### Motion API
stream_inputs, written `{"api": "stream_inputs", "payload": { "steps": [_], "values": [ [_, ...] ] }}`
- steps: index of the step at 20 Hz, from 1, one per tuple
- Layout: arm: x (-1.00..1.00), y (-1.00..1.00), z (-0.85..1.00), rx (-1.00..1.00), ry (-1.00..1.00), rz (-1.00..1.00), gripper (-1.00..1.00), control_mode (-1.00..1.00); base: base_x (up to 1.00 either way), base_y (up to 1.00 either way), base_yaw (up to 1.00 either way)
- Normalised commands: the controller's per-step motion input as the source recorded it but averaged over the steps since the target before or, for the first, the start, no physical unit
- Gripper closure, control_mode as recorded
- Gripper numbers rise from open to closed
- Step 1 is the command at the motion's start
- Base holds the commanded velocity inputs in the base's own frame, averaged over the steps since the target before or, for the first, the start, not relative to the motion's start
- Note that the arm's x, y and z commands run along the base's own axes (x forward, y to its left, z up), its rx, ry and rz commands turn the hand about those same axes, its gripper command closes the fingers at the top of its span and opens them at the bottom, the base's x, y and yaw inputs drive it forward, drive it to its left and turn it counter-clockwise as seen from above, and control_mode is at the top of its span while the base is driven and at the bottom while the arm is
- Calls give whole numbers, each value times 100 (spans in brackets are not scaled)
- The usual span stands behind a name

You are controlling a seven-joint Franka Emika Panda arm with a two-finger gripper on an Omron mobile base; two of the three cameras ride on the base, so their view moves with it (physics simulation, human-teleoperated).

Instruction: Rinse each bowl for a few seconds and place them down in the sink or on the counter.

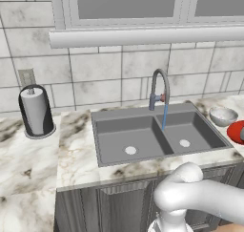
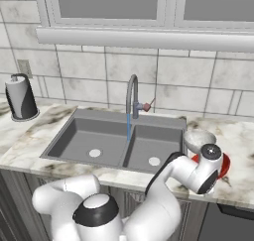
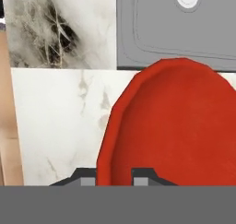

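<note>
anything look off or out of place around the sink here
One thing: the faucet is running, a blue stream falling into the right basin of the sink with nothing under it. The grey bowl sits upright on the counter; the gripper is open around the red bowl's rim.

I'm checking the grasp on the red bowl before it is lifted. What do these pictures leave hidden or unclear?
- Red bowl: right base view, mostly behind the arm's wrist; left base view, cut by the right edge.
- Fingers: hand view, only their tips show, either side of the bowl's rim; the bottom edge cuts them.
- Grey bowl: right base view, its lower part hidden by the arm.
</note>
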Motion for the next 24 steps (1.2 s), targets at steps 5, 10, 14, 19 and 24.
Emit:
{"api": "stream_inputs", "payload": {
  "steps": [5, 10, 14, 19, 24],
  "values": [
    [14, -6, -20, 0, 1, 0, -100, -100, 0, 0, 0],
    [-3, -14, 0, 0, -1, 0, -100, -100, 0, 0, 0],
    [-16, -22, 7, 0, -4, 0, -100, -100, 0, 0, 0],
    [-12, -9, 36, 0, -4, 0, -100, -100, 0, 0, 0],
    [-4, 4, 56, 0, -2, 0, -100, -100, 0, 0, 0]
  ]
}}
